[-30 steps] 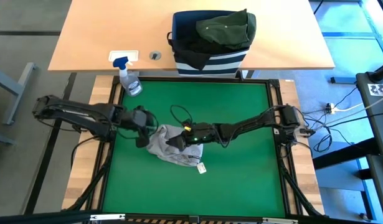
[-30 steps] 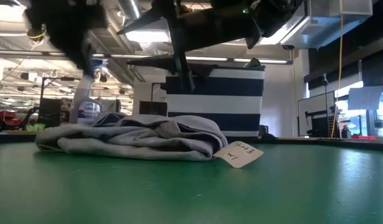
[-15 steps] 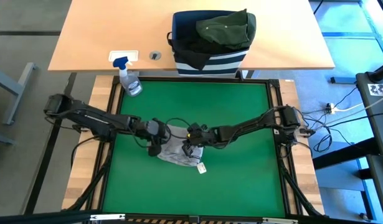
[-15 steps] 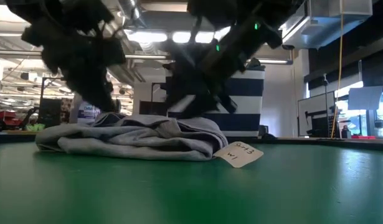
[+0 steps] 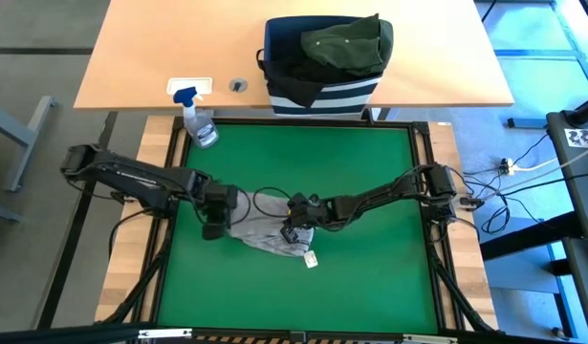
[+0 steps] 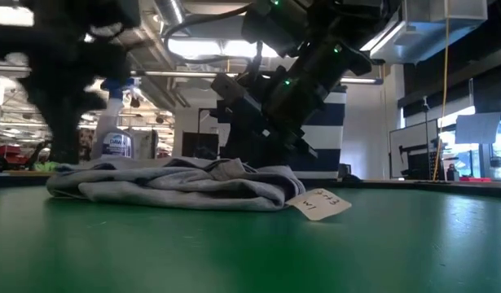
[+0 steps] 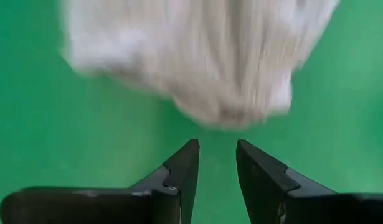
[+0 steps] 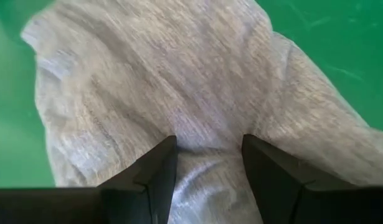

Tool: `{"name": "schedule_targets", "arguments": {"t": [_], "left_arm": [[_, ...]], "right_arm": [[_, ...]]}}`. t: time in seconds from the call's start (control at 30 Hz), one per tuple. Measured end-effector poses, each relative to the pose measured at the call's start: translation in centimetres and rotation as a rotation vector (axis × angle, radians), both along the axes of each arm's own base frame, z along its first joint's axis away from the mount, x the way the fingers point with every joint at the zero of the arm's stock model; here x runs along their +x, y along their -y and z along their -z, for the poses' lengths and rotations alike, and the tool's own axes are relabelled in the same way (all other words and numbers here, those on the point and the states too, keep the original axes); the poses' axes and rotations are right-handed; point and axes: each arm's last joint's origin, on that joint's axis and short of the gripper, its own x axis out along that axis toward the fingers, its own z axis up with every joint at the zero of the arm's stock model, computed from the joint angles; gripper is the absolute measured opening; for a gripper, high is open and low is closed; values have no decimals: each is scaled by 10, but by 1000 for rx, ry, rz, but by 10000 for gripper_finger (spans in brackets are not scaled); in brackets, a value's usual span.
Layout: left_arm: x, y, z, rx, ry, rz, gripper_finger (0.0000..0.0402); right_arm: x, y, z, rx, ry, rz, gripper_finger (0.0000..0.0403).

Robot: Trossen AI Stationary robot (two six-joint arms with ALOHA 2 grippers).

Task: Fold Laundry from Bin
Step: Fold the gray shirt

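A light grey garment (image 5: 265,229) lies crumpled on the green mat (image 5: 370,191), with a paper tag (image 6: 319,203) at its near right end. My left gripper (image 7: 216,149) hangs open over bare mat just off the garment's left edge (image 7: 228,112), pointing down and touching nothing. My right gripper (image 8: 210,152) is open and reaches in from the right, down onto the pile's right part. The bin (image 5: 324,94) stands beyond the mat's far edge. A dark olive garment (image 5: 349,43) lies in it on top of a black one (image 5: 289,67). My right gripper has both fingertips (image 8: 163,155) set down on the top of the grey garment, toward its right end. A raised ridge of cloth (image 8: 207,140) lies between the two open fingers. They come slanting down from the table's right. The garment lies slack on the mat.
A clear spray bottle (image 5: 200,119) with a blue nozzle stands at the mat's far left corner. The wooden table (image 5: 160,57) behind the mat carries the bin. Bare green mat lies near and to the right of the pile.
My left gripper has reached over the garment's left part, then drawn back toward the table's left and sunk toward the mat, tipping more steeply down. My right gripper has tipped downward and come down onto the garment's right part. The garment stays where it was.
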Motion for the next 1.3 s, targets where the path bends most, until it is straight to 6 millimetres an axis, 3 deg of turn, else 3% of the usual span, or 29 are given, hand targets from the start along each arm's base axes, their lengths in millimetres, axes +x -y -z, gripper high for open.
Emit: {"name": "schedule_targets", "arguments": {"t": [0.17,0.23,0.4,0.6,0.77,0.9,1.03,1.2,1.3], "left_arm": [[20,7,-21,-21,378,21,104],[25,8,-15,-18,463,36,104],[24,7,26,-10,463,36,104],[14,6,66,-7,391,41,104],[3,5,80,-25,304,53,104],[1,5,75,-43,267,59,104],[17,9,45,-118,363,84,104],[36,13,10,-111,542,115,104],[42,14,9,-22,634,115,104]], "right_arm": [[-2,-2,-19,36,51,-31,182],[-4,-5,-29,57,73,-61,182],[-5,-24,-44,25,143,-210,182],[-3,-55,-16,-97,131,-315,182],[-4,-61,3,-73,69,-344,182],[-8,-63,5,17,12,-436,182],[-12,-63,-21,40,47,-461,182],[-10,-54,-61,-128,158,-380,182],[-7,-48,-61,-273,164,-268,182]]}}
